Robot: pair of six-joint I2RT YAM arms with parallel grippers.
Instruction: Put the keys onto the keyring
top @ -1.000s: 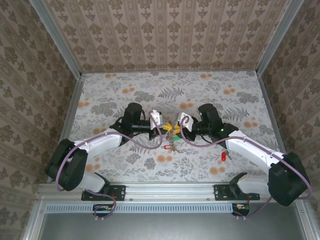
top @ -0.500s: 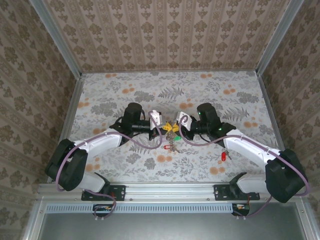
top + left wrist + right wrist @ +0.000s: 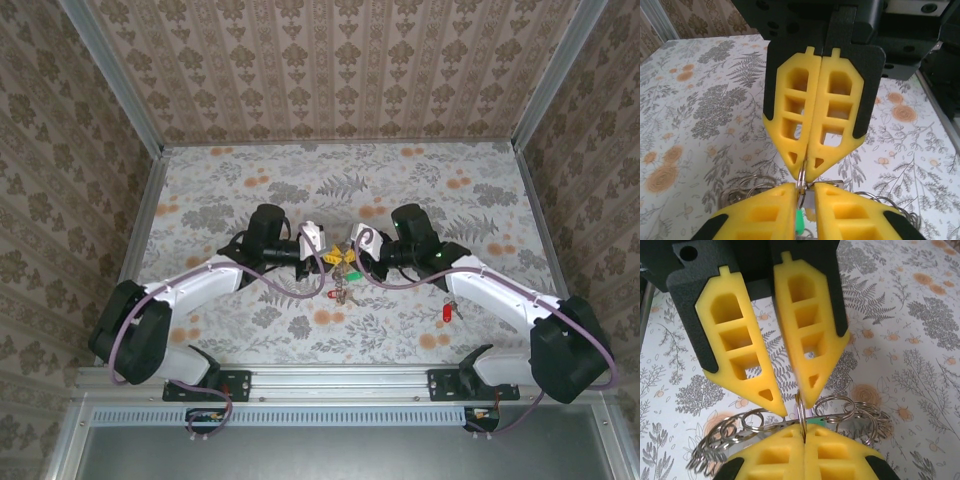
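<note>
Right claw [image 3: 804, 436] pinches a thin upright wire loop of the coiled metal keyring [image 3: 800, 415]. Left claw [image 3: 795, 409] yellow foam pads sit slightly parted around it, above the floral table [image 3: 920, 340].

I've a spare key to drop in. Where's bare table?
Bare: the far half of the table up to the back wall, and the near strip between the arm bases. Crowded: the centre, where left gripper and right gripper meet over the keys; red key beside the right arm.

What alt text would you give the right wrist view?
The right gripper, shut, pinches a thin metal ring edge-on, opposite the left gripper, whose yellow fingers stand slightly apart around the ring's top. A chain-like keyring of silvery loops spreads beneath, above a floral tabletop.
</note>
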